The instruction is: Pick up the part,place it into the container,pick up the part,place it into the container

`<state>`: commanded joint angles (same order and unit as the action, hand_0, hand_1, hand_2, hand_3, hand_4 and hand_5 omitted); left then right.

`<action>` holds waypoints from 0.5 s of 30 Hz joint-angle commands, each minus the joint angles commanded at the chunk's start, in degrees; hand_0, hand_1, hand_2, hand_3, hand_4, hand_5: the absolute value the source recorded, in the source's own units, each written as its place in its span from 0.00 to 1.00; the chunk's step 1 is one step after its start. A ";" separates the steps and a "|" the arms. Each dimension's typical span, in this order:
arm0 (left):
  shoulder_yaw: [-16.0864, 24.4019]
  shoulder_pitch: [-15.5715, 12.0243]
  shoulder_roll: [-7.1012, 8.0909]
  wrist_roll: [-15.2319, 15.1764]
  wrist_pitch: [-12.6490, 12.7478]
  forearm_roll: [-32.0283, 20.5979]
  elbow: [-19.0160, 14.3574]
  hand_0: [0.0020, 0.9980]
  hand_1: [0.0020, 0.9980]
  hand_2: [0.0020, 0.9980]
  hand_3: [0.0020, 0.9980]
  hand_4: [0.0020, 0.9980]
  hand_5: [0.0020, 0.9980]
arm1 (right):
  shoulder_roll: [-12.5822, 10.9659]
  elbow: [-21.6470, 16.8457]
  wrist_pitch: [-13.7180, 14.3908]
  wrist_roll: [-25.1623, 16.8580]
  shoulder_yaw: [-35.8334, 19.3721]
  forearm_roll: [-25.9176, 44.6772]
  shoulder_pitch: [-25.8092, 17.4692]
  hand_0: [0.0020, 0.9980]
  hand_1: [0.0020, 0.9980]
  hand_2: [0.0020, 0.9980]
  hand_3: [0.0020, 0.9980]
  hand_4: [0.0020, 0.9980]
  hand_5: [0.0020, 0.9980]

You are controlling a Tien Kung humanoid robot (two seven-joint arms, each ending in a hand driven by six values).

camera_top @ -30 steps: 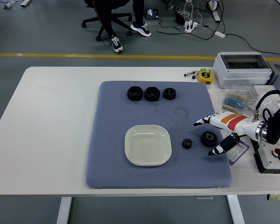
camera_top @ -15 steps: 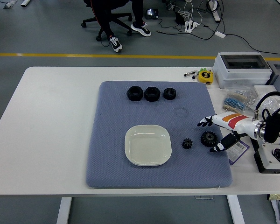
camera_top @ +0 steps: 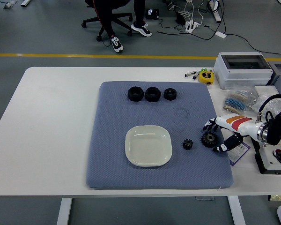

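Note:
Two black gears lie on the blue mat: a small one and a larger one to its right. A cream square dish sits left of them, empty. My right hand comes in from the right, fingers spread, straddling the larger gear's right side without gripping it. Three black nuts stand in a row at the mat's far edge. My left arm is out of view.
A grey plastic box, a yellow tape measure, bagged parts and a device crowd the table's right side. A seated person's legs and an office chair are beyond the table.
My right hand has drawn back to the right and lowered, its fingertips now close around the larger gear's right side. The gears and dish have not moved.

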<state>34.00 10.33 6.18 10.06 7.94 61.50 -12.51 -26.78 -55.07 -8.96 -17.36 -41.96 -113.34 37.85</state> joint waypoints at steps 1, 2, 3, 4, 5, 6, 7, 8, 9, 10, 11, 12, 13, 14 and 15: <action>-0.02 0.01 -0.01 0.00 -0.01 -0.01 0.00 0.70 0.67 0.64 0.55 0.63 0.57 | 0.08 0.17 0.04 -0.02 0.00 -0.13 0.00 0.60 0.63 0.68 0.71 0.87 0.19; -0.05 0.03 -0.03 -0.01 0.01 -0.10 -0.01 0.70 0.67 0.64 0.55 0.63 0.57 | 0.17 0.42 0.11 -0.05 0.03 -0.29 -0.01 0.60 0.63 0.68 0.71 0.87 0.19; -0.07 0.04 -0.04 -0.02 0.02 -0.16 -0.01 0.70 0.67 0.64 0.55 0.63 0.57 | 0.23 0.64 0.17 -0.06 0.06 -0.37 -0.01 0.60 0.63 0.68 0.71 0.87 0.19; -0.09 0.06 -0.04 -0.03 0.03 -0.20 -0.01 0.71 0.67 0.64 0.55 0.63 0.57 | 0.28 0.80 0.23 -0.06 0.09 -0.41 -0.01 0.52 0.56 0.61 0.64 0.78 0.14; -0.11 0.06 -0.04 -0.03 0.03 -0.22 -0.02 0.71 0.67 0.64 0.55 0.63 0.57 | 0.33 0.98 0.35 -0.06 0.12 -0.46 -0.03 0.52 0.56 0.61 0.64 0.78 0.14; -0.07 0.08 -0.05 -0.02 0.01 -0.14 -0.02 0.71 0.67 0.64 0.55 0.63 0.57 | 0.37 1.18 0.53 -0.08 0.17 -0.53 -0.03 0.52 0.56 0.61 0.64 0.78 0.14; -0.06 0.10 -0.05 -0.02 0.00 -0.12 -0.02 0.71 0.67 0.64 0.55 0.63 0.57 | 0.40 1.32 0.64 -0.11 0.22 -0.55 -0.02 0.52 0.56 0.61 0.64 0.78 0.14; -0.02 0.12 -0.06 -0.01 -0.02 -0.04 -0.02 0.71 0.67 0.64 0.55 0.63 0.57 | 0.43 1.46 0.72 -0.14 0.26 -0.57 -0.02 0.52 0.56 0.61 0.64 0.78 0.14; -0.04 0.13 -0.05 -0.01 -0.03 -0.04 -0.03 0.71 0.67 0.64 0.55 0.63 0.57 | 0.43 1.59 0.82 -0.18 0.32 -0.60 -0.04 0.52 0.56 0.61 0.64 0.78 0.14; -0.08 0.15 -0.04 -0.01 -0.04 -0.08 -0.04 0.70 0.67 0.64 0.55 0.63 0.57 | 0.43 1.70 0.91 -0.21 0.40 -0.63 -0.06 0.34 0.44 0.50 0.54 0.64 0.05; -0.07 0.16 -0.03 0.00 -0.06 -0.08 -0.05 0.70 0.67 0.64 0.55 0.63 0.57 | 0.43 1.78 0.97 -0.24 0.45 -0.63 -0.07 0.34 0.44 0.50 0.54 0.64 0.05; -0.03 0.17 -0.02 0.02 -0.08 -0.01 -0.05 0.70 0.67 0.64 0.55 0.63 0.57 | 0.44 1.89 1.05 -0.27 0.50 -0.62 -0.10 0.34 0.44 0.50 0.54 0.64 0.05; 0.03 0.20 -0.02 0.04 -0.12 0.14 -0.05 0.70 0.67 0.64 0.55 0.63 0.57 | 0.45 2.05 1.20 -0.29 0.53 -0.56 -0.15 0.34 0.44 0.50 0.54 0.64 0.05; 0.05 0.21 -0.02 0.05 -0.14 0.21 -0.05 0.70 0.67 0.64 0.55 0.63 0.57 | 0.46 2.15 1.31 -0.31 0.54 -0.48 -0.19 0.34 0.44 0.50 0.54 0.64 0.05; 0.07 0.21 -0.02 0.06 -0.15 0.24 -0.06 0.70 0.67 0.64 0.55 0.63 0.57 | 0.45 2.23 1.43 -0.33 0.56 -0.39 -0.23 0.34 0.44 0.50 0.54 0.64 0.05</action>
<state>34.06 10.54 6.17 10.12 7.79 61.74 -12.57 -26.33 -52.84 -7.53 -17.69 -41.40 -113.73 37.62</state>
